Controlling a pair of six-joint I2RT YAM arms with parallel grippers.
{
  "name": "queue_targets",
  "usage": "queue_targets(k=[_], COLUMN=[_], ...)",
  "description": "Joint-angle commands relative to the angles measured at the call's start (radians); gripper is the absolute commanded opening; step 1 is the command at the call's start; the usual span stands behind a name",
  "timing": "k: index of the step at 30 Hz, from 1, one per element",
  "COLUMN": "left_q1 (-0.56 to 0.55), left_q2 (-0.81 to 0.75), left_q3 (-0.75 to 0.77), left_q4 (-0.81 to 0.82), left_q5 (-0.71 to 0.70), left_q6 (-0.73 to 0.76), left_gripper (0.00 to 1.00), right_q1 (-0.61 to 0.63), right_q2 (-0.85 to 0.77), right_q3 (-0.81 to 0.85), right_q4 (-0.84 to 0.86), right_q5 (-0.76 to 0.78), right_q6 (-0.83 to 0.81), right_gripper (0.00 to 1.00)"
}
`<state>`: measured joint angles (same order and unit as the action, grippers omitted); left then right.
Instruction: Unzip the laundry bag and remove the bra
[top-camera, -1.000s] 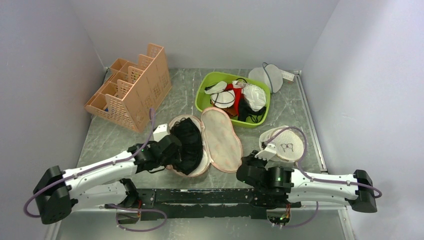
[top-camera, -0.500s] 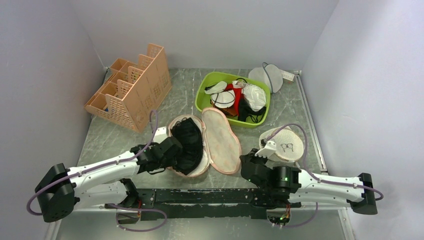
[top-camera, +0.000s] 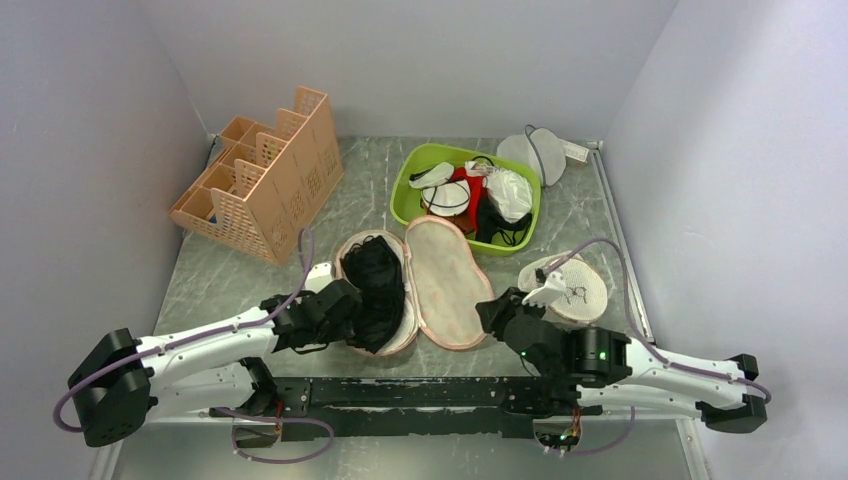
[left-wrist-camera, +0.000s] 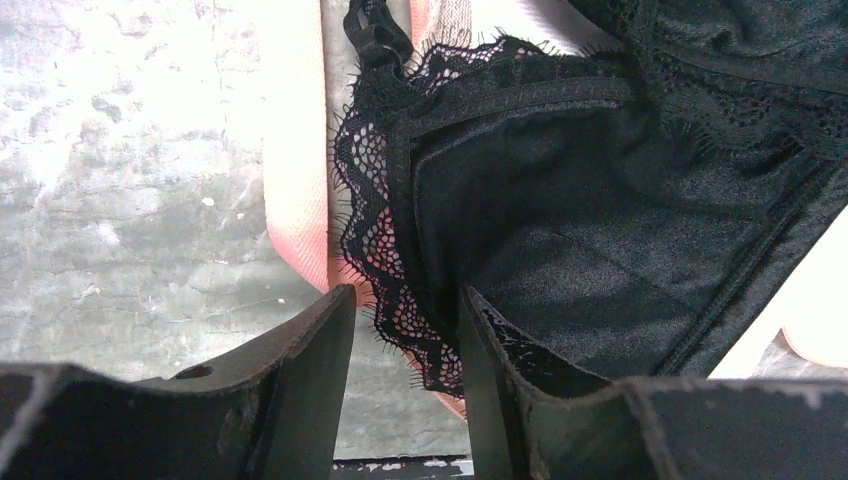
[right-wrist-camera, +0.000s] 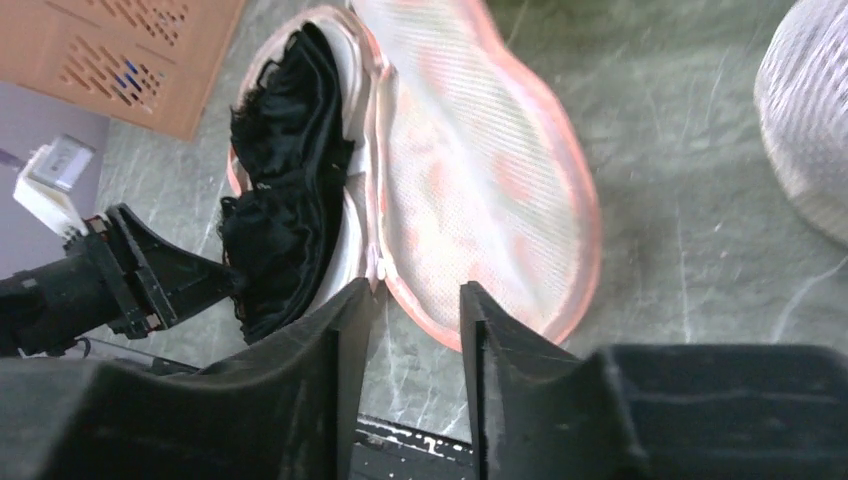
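Laundry bag (top-camera: 441, 283) splayed open; lacy black bra (top-camera: 376, 287) inside.

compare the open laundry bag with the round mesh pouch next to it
Shape: the laundry bag is long and peanut-shaped, the round mesh pouch a smaller disc. State: the laundry bag lies spread open in two halves; the pouch lies as one piece. Contents: the bag's left half carries the black bra; the pouch shows only a small black mark. Both are pale mesh, flat on the table.

The table (top-camera: 360, 190) carries laundry bag (top-camera: 445, 285), organizer (top-camera: 265, 185), bin (top-camera: 398, 206) — and mesh disc (top-camera: 580, 290).
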<state>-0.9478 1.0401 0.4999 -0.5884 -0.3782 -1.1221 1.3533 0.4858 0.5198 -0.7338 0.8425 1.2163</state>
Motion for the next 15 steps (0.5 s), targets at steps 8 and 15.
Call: queue_targets(k=[8,15], left_q1=[0.006,0.005], left_q2=[-0.166,-0.367], left_q3=[0.039,0.093], left_q4=[-0.068,-0.113], left_q5=[-0.017,-0.060], left_q6=[0.026,0.085], left_gripper=[0.63,0.70], right_q1=[-0.003,-0.205], right_q2=[0.135,0.559], right_q3=[0.120,0.164], right_q4=[0.376,0.600], right_q5=[-0.012,-0.323], right_q6=[-0.581,-0.671], right_gripper=[0.65,0.59])
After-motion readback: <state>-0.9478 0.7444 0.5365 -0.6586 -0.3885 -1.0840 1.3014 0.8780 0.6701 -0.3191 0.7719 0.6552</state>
